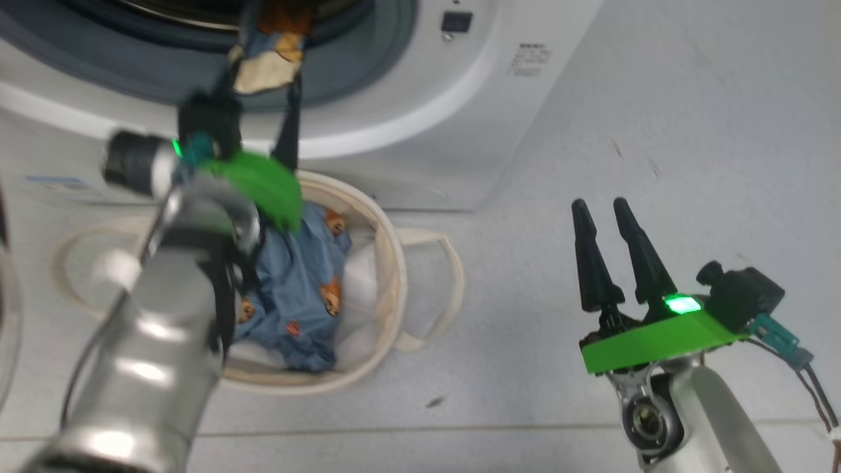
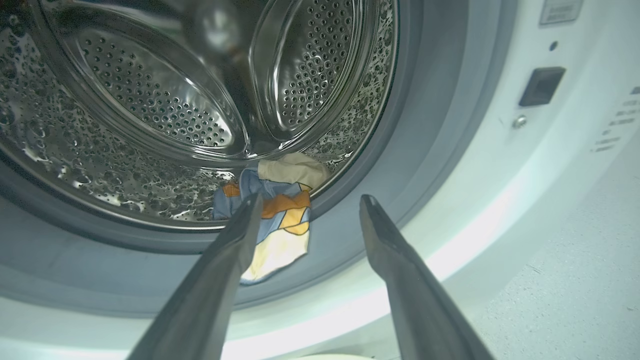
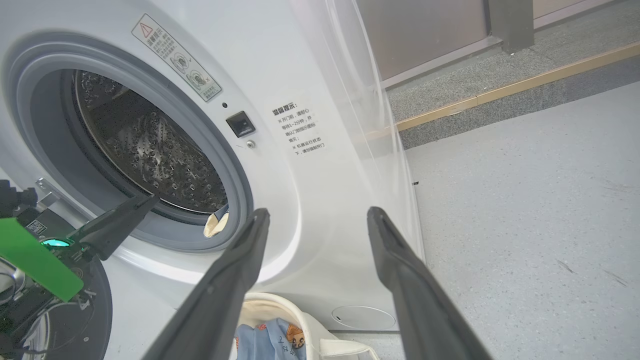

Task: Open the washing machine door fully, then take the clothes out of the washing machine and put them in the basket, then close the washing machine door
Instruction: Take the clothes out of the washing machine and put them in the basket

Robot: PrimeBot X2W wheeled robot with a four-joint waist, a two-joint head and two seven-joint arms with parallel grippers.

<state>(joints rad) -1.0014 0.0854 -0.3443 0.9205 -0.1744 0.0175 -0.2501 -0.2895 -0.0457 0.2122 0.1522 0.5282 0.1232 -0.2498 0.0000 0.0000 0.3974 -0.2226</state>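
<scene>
Head view: left gripper [image 1: 263, 85] stands wide, gripping nothing. A blue-and-cream garment [image 1: 269, 56] hangs over the washing machine [image 1: 407, 131] drum lip at its fingertips. The basket [image 1: 389, 263] with more clothes [image 1: 302, 282] sits under its wrist.
Left wrist view: garment lies behind one finger, unclamped.
Right wrist view: right gripper [image 3: 318, 211] wide, empty; basket just below.
</scene>
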